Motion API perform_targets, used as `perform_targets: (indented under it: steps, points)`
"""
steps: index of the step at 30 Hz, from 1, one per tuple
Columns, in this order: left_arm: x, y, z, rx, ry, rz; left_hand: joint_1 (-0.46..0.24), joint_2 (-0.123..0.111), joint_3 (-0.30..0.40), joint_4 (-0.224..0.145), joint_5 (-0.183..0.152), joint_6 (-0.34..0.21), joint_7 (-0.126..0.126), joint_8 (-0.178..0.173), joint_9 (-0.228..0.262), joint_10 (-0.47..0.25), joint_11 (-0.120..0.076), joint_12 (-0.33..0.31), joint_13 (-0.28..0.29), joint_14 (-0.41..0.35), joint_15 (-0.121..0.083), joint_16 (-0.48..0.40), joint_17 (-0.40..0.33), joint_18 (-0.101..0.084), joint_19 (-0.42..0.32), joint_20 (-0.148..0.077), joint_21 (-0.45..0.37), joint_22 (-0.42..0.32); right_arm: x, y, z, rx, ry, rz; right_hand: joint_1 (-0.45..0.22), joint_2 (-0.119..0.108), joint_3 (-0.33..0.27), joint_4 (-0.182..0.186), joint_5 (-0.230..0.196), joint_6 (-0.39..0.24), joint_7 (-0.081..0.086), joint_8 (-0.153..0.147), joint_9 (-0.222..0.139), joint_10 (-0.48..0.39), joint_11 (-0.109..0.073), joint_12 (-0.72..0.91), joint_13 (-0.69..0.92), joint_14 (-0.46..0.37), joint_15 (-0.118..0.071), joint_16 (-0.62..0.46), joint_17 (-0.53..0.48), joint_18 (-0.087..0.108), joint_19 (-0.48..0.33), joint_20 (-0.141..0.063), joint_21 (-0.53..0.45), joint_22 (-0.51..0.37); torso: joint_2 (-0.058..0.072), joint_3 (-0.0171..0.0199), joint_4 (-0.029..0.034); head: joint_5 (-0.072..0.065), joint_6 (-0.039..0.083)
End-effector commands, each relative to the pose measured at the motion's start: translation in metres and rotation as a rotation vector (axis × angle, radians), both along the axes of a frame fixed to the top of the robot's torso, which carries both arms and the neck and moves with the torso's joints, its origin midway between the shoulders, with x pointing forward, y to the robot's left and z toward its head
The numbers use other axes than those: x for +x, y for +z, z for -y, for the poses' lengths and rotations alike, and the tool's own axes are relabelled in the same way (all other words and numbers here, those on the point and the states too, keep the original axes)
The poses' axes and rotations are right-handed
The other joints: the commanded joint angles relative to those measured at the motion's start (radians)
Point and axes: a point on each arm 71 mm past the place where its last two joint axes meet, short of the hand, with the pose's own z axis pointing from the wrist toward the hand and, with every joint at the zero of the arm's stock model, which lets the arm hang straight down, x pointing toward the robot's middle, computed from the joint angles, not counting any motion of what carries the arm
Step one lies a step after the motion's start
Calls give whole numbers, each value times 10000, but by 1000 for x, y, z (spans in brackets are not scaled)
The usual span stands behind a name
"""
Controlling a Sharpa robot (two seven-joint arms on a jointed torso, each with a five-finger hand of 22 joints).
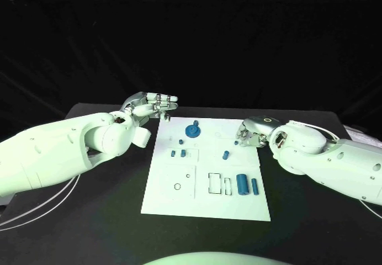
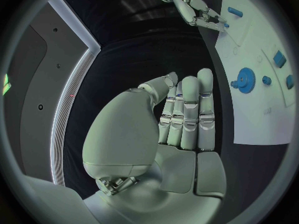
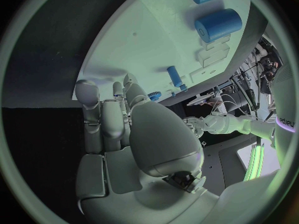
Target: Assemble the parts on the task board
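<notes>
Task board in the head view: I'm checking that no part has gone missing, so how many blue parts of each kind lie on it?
Gear: 1
Thick cylinder: 1
Thin rod: 1
Small pieces: at least 5 plainly visible
Total: at least 8

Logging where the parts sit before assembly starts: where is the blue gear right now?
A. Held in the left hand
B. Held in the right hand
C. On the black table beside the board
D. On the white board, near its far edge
D: the blue gear rests on the white board near its far edge, with the left hand and right hand both clear of it.
</notes>
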Motion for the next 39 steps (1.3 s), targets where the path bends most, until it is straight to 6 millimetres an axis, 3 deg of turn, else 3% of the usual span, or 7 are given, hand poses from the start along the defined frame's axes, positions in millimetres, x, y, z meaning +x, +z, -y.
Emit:
perform_targets:
  steps: [1, 15, 24, 26, 28, 32, 39]
  points:
    - [0, 1, 0, -483, 327, 29, -47, 90, -61, 9, 32, -58, 6, -21, -9, -60, 8, 55, -16, -100, 3, -60, -16, 113, -83, 2, -49, -13, -2, -3, -4, -256, 323, -165, -77, -30, 94, -18, -62, 68, 1, -61, -16, 83, -11, -77, -40, 369, 0, 52, 32, -75, 71, -29, 59, 27, 1, 1, -5, 23, -28]
    - [1, 0, 1, -448, 388, -37, -26, 114, -105, -35, 33, -97, 28, -23, -8, -158, 34, 76, -27, -179, 23, -127, -76, 110, -135, 14, -113, -49, -6, -4, -13, 26, 534, -268, -220, -52, 315, -124, -156, -58, 99, -140, -39, 70, 72, -217, -313, 373, 46, 104, 91, -83, 51, -18, 88, 63, -4, -3, -12, 111, -75]
    - [1, 0, 3, -462, 390, 1, 10, 131, -107, -65, 36, -100, 34, -18, -5, -168, 37, 96, -25, -195, 22, -142, -93, 113, -146, 14, -126, -56, -4, -8, -16, -89, 534, -612, -211, 102, 774, -309, -295, -105, 124, -120, -29, 61, 100, -312, -523, 366, 73, 131, 120, -79, 19, 13, 115, 99, 1, -6, -7, 93, -146]
    - [1, 0, 3, -465, 381, -2, 11, 132, -108, -66, 36, -100, 35, -18, -5, -168, 37, 97, -25, -195, 22, -142, -93, 113, -146, 14, -126, -56, -4, -10, -16, -181, 500, -726, -210, 185, 986, -377, -333, -54, 108, -106, -20, 92, 88, -327, -543, 363, 63, 134, 122, -80, 20, 7, 142, 132, 6, -4, -10, 117, -100]
    - [1, 0, 3, -466, 371, -8, 11, 132, -108, -66, 36, -100, 35, -18, -5, -168, 37, 97, -25, -195, 22, -142, -93, 113, -146, 14, -126, -56, -3, -11, -16, -257, 479, -814, -283, 225, 1193, -426, -355, 2, 96, -99, -13, 135, 87, -343, -548, 359, 55, 129, 118, -86, 23, 2, 172, 168, -4, -4, -15, 124, -170]
    - [1, 0, 4, -468, 349, -25, 28, 137, -110, -81, 37, -102, 36, -15, -4, -177, 39, 104, -26, -203, 22, -149, -101, 114, -150, 13, -131, -58, -3, -14, -15, -427, 429, -975, -501, 262, 1723, -547, -379, 156, 61, -83, 3, 259, 44, -380, -550, 363, 38, 154, 146, -111, 84, -19, 317, 358, -10, -1, -15, 113, -158]
    - [1, 0, 5, -461, 312, -49, 28, 137, -110, -81, 37, -102, 36, -15, -4, -177, 39, 104, -26, -203, 22, -149, -101, 114, -150, 13, -131, -58, -1, -15, -14, -625, 360, -997, -961, 149, 2788, -794, -391, 479, -22, -40, 51, 620, -41, -450, -544, 405, -24, 285, 274, -173, 247, -65, 617, 743, -13, -4, -14, 100, -200]
